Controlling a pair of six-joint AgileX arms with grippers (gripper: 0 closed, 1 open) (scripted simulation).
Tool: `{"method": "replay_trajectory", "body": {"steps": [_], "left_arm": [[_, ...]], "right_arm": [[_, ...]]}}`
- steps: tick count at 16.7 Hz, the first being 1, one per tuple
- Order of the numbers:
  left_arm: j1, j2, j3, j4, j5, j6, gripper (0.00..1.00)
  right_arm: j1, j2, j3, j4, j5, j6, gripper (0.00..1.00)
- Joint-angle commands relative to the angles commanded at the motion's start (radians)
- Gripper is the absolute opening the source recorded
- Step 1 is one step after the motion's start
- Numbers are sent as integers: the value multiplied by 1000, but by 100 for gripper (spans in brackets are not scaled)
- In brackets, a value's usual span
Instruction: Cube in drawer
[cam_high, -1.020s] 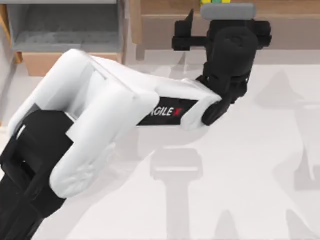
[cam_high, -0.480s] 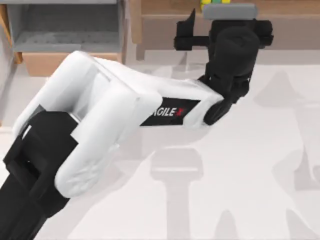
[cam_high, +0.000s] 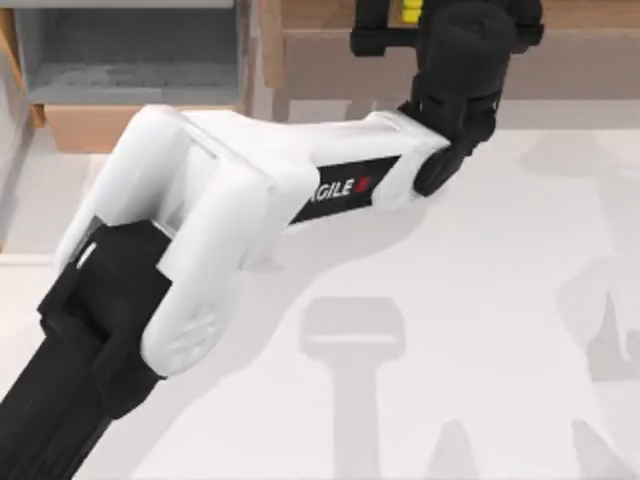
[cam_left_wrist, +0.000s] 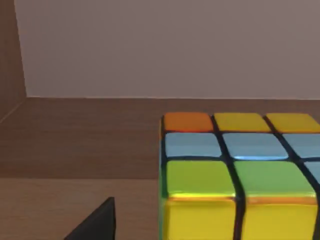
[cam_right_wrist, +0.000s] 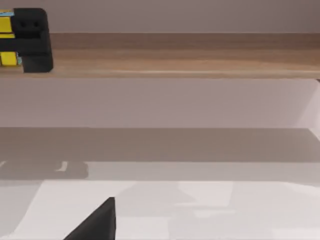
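Note:
The cube (cam_left_wrist: 235, 175), tiled in yellow, green, blue and orange with dark grid lines, sits on the long brown shelf (cam_left_wrist: 85, 140) at the back. From above, a yellow sliver of the cube (cam_high: 410, 11) shows at the back edge. My left gripper (cam_high: 420, 22) reaches over the shelf and stands open around the cube, with one dark fingertip (cam_left_wrist: 97, 225) apart from the cube's side. The drawer (cam_high: 60, 125) stands pulled out at the back left, grey inside with a tan front. My right gripper's fingertip (cam_right_wrist: 97, 225) hangs low over the table, facing the shelf.
The brown shelf (cam_high: 330, 45) runs along the back, right of the drawer. My left arm's white link (cam_high: 220, 190) crosses the table from the front left. In the right wrist view, the left gripper (cam_right_wrist: 31, 40) and the cube (cam_right_wrist: 6, 37) sit on the shelf.
My left arm has stretched farther back, carrying its gripper over the shelf and up to the cube. The cube and the drawer have not moved.

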Motion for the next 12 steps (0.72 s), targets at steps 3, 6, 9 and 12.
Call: {"method": "replay_trajectory", "body": {"steps": [3,6,9,12], "left_arm": [[11,28,33,-19,14,-5,100],[11,28,33,-19,14,-5,100],[11,28,33,-19,14,-5,77],[11,28,33,-19,14,-5,55]], "right_arm": [[0,0,0,0,0,0,100],[0,0,0,0,0,0,100],[0,0,0,0,0,0,100],[0,0,0,0,0,0,100]]}}
